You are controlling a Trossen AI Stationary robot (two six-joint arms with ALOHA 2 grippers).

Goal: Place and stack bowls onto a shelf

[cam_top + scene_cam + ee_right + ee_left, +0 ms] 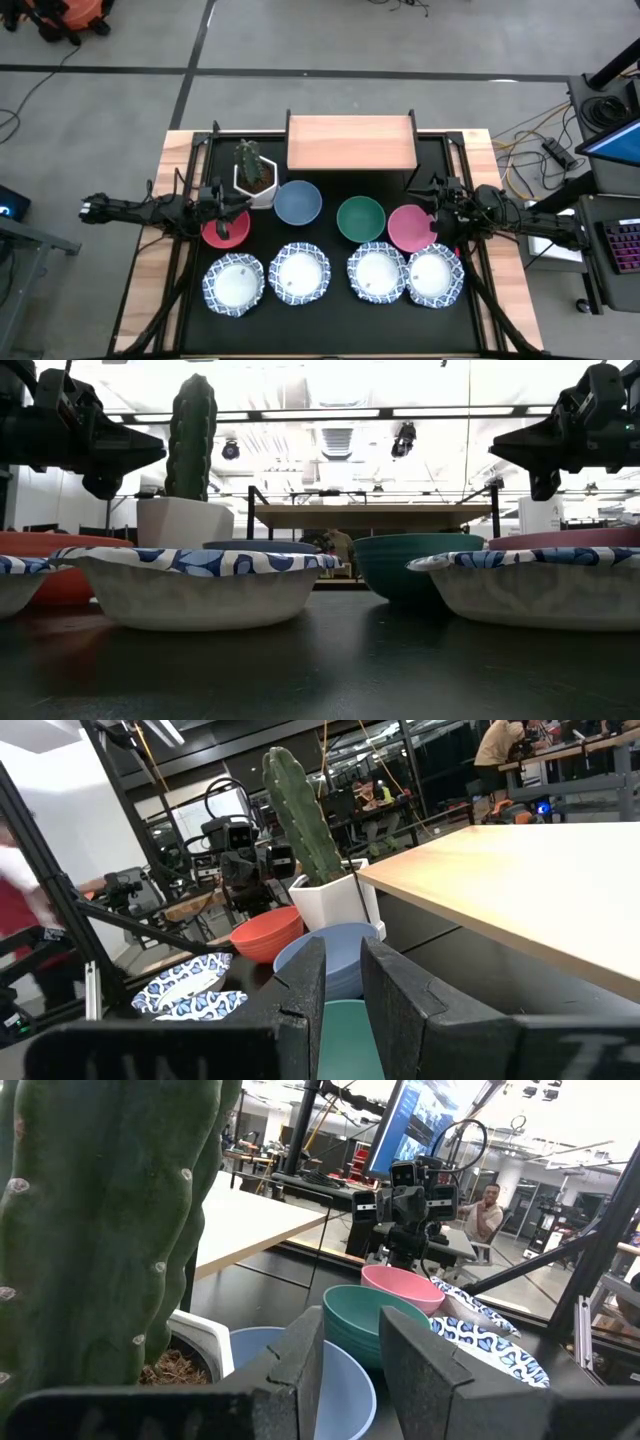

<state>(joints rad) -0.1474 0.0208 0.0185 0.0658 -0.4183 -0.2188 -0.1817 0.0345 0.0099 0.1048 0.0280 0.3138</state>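
Observation:
The light-wood shelf stands at the table's far edge. A row of plain bowls sits on the table in front of it: red, blue, green, pink. Several blue-and-white patterned bowls line the near side, each resting on its base. My left gripper hovers over the red bowl's far rim, open by a narrow gap. My right gripper hangs over the pink bowl's far right rim, also narrowly open. In the low view both grippers, left and right, are well above the bowls.
A white hexagonal pot with a cactus stands just beyond my left gripper, between the red and blue bowls. The shelf top is bare. Black frame rails run along the table's sides. People sit in the room behind.

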